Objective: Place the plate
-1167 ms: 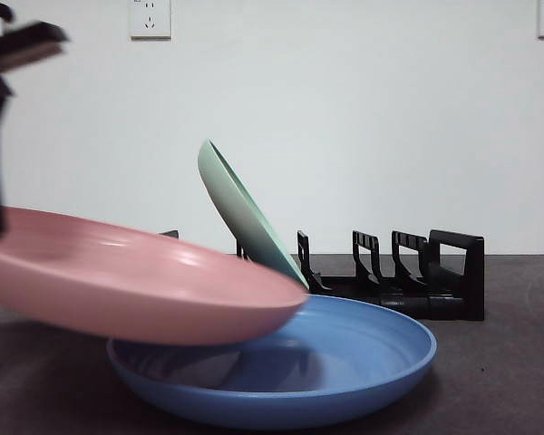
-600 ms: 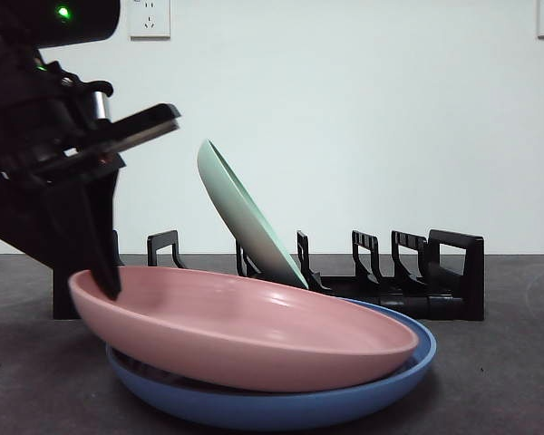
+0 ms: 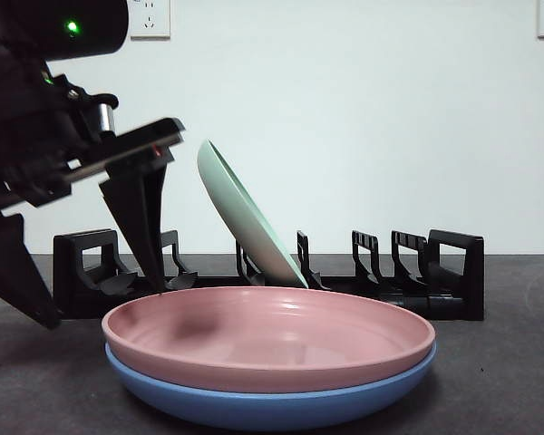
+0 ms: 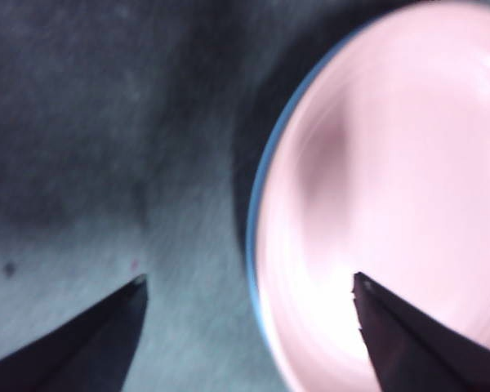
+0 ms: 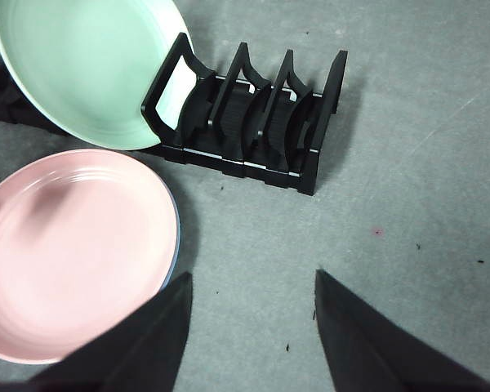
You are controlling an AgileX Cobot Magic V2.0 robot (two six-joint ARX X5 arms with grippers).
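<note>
The left gripper [image 3: 95,304] hangs at the left, jaws spread wide and empty, one tip over the rim of the pink plate [image 3: 270,333]. That plate lies nested flat in the blue plate [image 3: 254,408] on the dark table [image 3: 508,381]. Behind, a green plate [image 3: 245,216] leans in the black rack [image 3: 408,281]. The right gripper [image 5: 253,327] hovers high, jaws apart, empty.

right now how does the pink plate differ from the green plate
The pink plate lies flat, nested in a blue plate; the green plate stands tilted on edge in the black rack. The pink plate sits in front of the rack, with the open left gripper at its rim; no gripper is at the green plate. Both are plain, round and shallow.
</note>
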